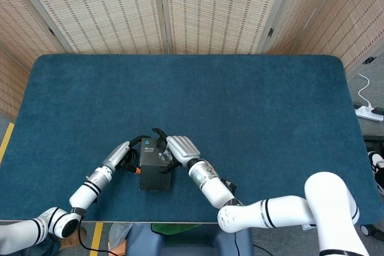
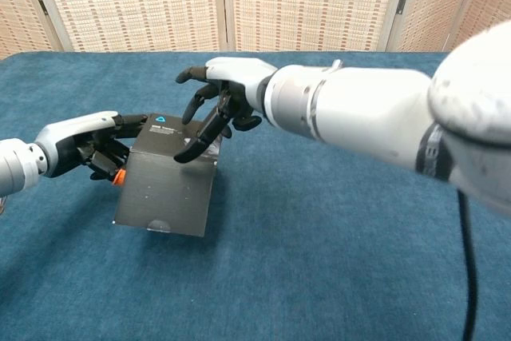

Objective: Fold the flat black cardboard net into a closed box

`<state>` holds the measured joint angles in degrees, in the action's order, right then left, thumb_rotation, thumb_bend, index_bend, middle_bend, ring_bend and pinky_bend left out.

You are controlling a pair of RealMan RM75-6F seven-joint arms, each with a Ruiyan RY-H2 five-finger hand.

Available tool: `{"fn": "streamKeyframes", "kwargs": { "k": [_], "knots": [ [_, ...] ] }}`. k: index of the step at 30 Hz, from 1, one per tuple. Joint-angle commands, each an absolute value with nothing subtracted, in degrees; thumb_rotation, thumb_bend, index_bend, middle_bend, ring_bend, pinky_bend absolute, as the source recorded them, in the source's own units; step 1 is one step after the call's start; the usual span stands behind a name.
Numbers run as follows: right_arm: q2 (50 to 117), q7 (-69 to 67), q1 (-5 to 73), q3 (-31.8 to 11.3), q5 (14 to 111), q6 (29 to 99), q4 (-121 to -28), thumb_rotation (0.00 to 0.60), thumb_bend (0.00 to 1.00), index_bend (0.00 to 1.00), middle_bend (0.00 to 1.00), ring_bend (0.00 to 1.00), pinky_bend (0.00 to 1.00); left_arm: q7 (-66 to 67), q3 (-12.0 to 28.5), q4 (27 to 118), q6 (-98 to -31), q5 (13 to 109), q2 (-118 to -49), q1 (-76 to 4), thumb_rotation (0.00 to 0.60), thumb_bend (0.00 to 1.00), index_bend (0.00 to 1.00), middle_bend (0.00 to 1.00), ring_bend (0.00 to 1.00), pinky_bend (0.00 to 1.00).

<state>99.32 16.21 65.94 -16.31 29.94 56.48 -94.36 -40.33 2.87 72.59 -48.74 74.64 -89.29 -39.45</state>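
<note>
The black cardboard box (image 1: 153,168) (image 2: 170,182) rests on the blue table near its front edge, with its lid folded down over the top. My left hand (image 1: 125,158) (image 2: 89,146) grips the box's left side, an orange fingertip (image 2: 118,176) showing at the edge. From the right, my right hand (image 1: 172,153) (image 2: 217,101) reaches over and presses spread fingers down on the lid's right side. A small blue label (image 2: 160,118) shows on the lid's back strip.
The blue felt table (image 1: 258,106) stretches wide around the box. Woven screens (image 1: 198,4) stand behind the far edge. A white power strip (image 1: 368,112) lies on the floor off the right side.
</note>
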Motion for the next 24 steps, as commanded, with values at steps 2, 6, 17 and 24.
{"fn": "streamKeyframes", "kwargs": {
  "k": [2,6,17,24],
  "knots": [
    [102.14,18.65,65.92,-15.16,34.22,59.47,-91.90,0.600,0.00,0.08,0.27,0.75,1.00,-35.44,3.39,74.07,-44.45,71.90,-88.16,-40.12,0.600,0.21,0.18,0.32,0.78,0.93],
    [103.64,20.40,65.53,-14.98,36.01,60.90,-91.09,0.600,0.00,0.08,0.28,0.75,1.00,-30.73,3.68,74.85,-43.83,70.53,-86.99,-40.11,0.600,0.20,0.01,0.22,0.77,0.93],
    [108.49,24.77,64.65,-16.14,37.59,64.19,-89.83,0.600,0.00,0.10,0.29,0.76,1.00,-1.23,2.38,83.36,-50.24,64.08,-81.85,-38.48,0.600,0.16,0.00,0.06,0.72,0.91],
    [113.89,28.96,64.49,-16.32,40.03,68.74,-87.15,0.600,0.00,0.12,0.30,0.76,1.00,12.01,1.96,89.54,-54.31,58.05,-79.43,-37.71,0.600,0.16,0.00,0.04,0.72,0.90]
  ]
}}
